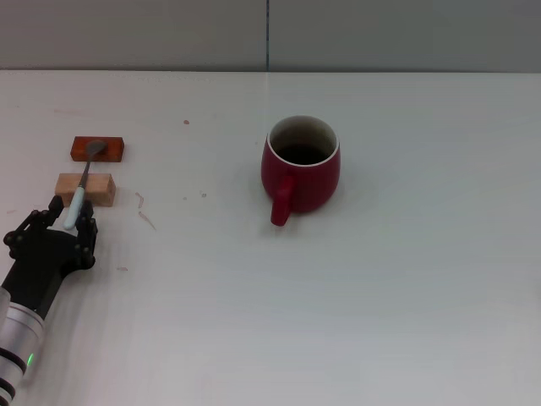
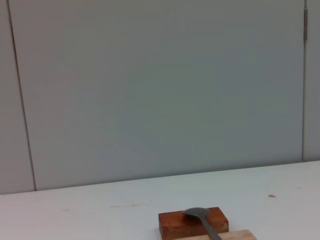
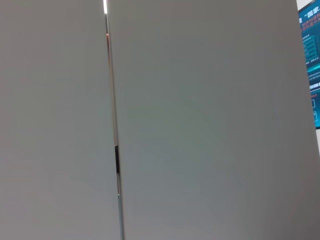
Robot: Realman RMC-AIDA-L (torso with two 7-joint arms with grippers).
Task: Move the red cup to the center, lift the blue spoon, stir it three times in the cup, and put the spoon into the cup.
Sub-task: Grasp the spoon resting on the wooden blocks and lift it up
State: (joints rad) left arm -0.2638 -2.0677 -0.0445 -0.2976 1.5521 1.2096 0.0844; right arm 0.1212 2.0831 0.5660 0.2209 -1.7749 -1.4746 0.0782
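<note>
red cup (image 1: 301, 164) stands mid-tabletop. left tool (image 1: 72, 222) spread around blue spoon (image 1: 82, 188) handle tip; next: pinch, then lift.

Only text in sight: a blue poster or screen (image 3: 311, 55) at the edge of the right wrist view, on the wall. White Chinese characters, one near the top looks like "国家", rest too small to read. Nothing printed on the red cup (image 1: 302, 169), blue spoon (image 1: 82, 188) or the wooden blocks (image 1: 97, 149)
</note>
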